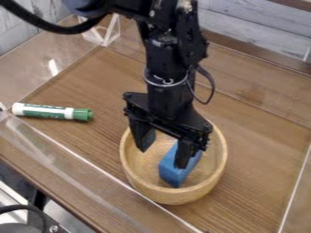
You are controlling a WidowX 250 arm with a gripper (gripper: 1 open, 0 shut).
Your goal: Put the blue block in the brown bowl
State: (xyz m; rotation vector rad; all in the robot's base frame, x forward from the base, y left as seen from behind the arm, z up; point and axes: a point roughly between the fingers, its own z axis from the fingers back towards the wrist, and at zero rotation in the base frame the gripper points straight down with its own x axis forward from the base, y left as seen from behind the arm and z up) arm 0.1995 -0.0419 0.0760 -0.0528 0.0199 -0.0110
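The blue block (177, 169) lies tilted inside the brown bowl (140, 176), against its front right wall. My gripper (168, 144) hangs straight down over the bowl, just above the block, with its black fingers (144, 136) spread open and nothing between them. The block's upper end sits close under the right finger. Whether they touch is not clear.
A green-and-white marker pen (51, 112) lies on the wooden table to the left of the bowl. A clear plastic wall (36, 146) runs along the table's front edge. A transparent stand (104, 35) is at the back.
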